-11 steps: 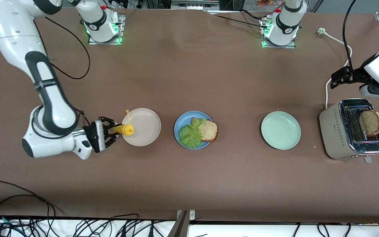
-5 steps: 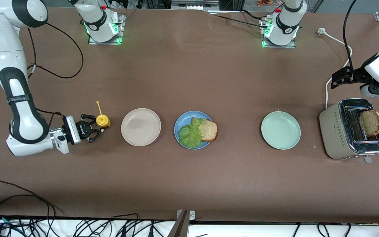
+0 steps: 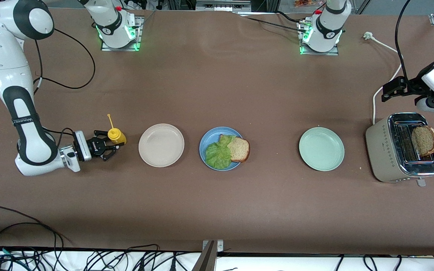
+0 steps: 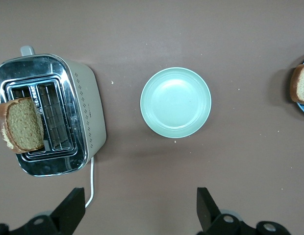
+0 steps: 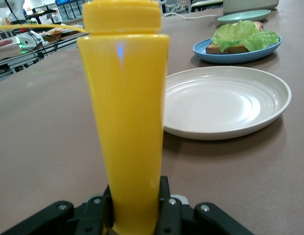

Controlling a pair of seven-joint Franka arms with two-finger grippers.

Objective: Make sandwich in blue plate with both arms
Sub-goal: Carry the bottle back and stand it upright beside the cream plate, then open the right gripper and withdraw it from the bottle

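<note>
On right arm [image 3: 25, 120], maybe "Wanted" lettering.

front: high overview | wrists: close (both show blue plate [image 3: 220, 148])

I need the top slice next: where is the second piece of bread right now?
The second bread slice stands in the toaster at the left arm's end of the table, beside the mint-green plate.

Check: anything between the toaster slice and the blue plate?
Only the mint-green plate lies on the table between the toaster with the bread slice and the blue plate. It is flat and empty. The open left gripper hangs above that end.
</note>
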